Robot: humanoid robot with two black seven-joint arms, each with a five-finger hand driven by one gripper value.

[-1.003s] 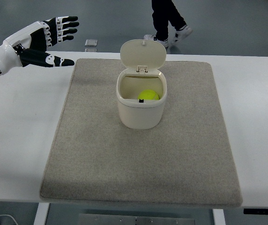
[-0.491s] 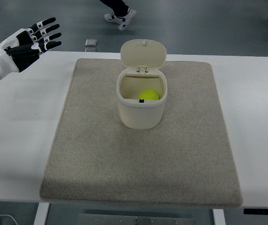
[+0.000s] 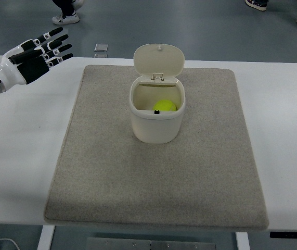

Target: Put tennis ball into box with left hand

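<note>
Tennis ball (image 3: 164, 106) lies inside our open-lidded box (image 3: 155, 116); our left robot hand (image 3: 31, 54) hovers empty, fingers spread wide.

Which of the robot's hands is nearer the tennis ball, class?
Left. The left hand hovers open, far left of the tennis ball inside the box. The right hand is out of view.

Yellow-green tennis ball (image 3: 164, 106) inside cream plastic box (image 3: 155, 127).
Box stands upright at mat centre, hinged lid raised behind; ball rests low against the far right wall.
</note>
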